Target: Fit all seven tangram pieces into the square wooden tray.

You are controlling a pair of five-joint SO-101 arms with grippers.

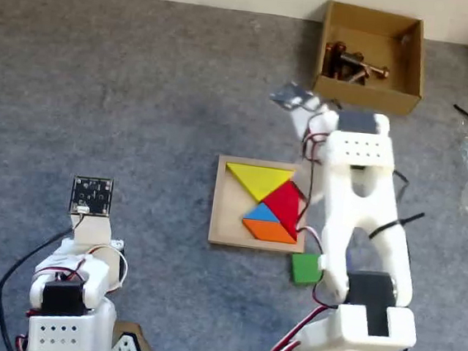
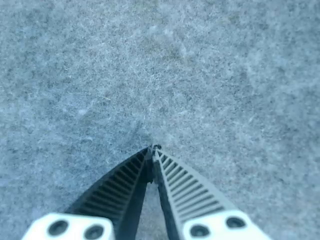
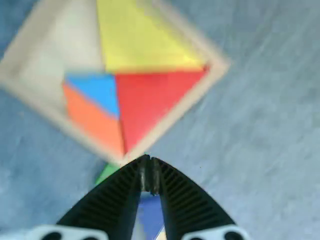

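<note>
While the right gripper [image 3: 149, 162] hangs with its fingers pressed together at the tips, we find the square wooden tray [image 1: 232, 215] just ahead of it. The tips sit by the tray corner where the large red triangle [image 3: 150, 100] and the orange parallelogram [image 3: 92, 120] meet. We also see the large yellow triangle [image 1: 258, 180] and a small blue triangle [image 1: 261, 212] lying in the tray, next to a stretch of bare wooden floor. A green square piece [image 1: 306, 268] lies on the grey felt table [image 1: 101, 88] just outside that same corner, beside the gripper. Well apart from the tray, the left gripper [image 2: 153, 150] holds its fingers closed together over plain felt.
</note>
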